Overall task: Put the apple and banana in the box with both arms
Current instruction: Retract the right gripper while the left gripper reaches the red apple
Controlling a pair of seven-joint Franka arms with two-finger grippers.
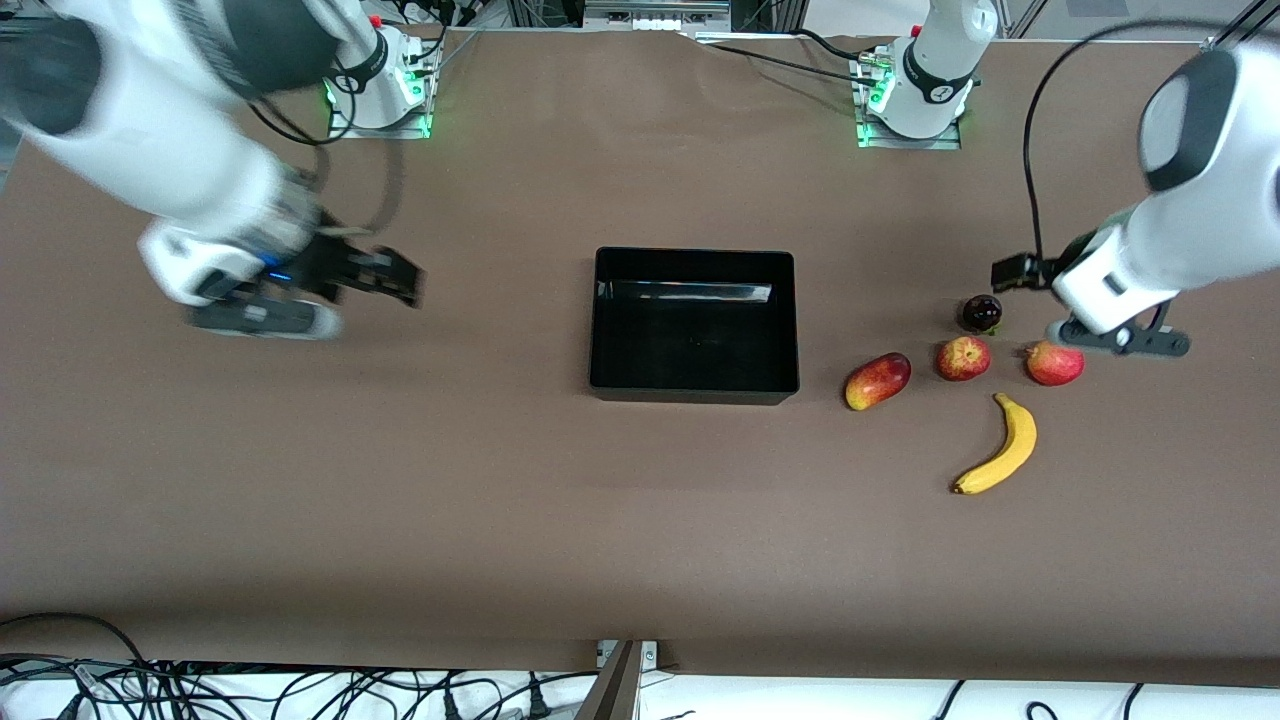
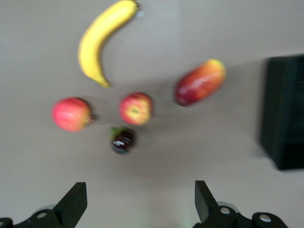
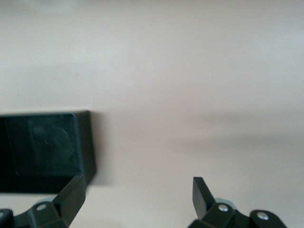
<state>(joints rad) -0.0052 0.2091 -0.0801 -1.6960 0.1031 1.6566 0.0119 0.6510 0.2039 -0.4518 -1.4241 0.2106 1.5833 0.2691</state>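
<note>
Both your jaws are spread: left gripper [image 2: 137, 202] hangs over the fruits beside the apple [image 1: 963, 358] and banana [image 1: 999, 448], right gripper [image 3: 137, 197] over bare table beside the box [image 1: 694, 325].

Left arm [image 1: 1190, 150]: glossy white shell, dark grey joint bands, black cable looped overhead. Right arm [image 1: 150, 130]: same white and dark grey. Bases lit green. Black fingers [image 2: 73, 202], angular tips; silver screws at finger mounts.
</note>
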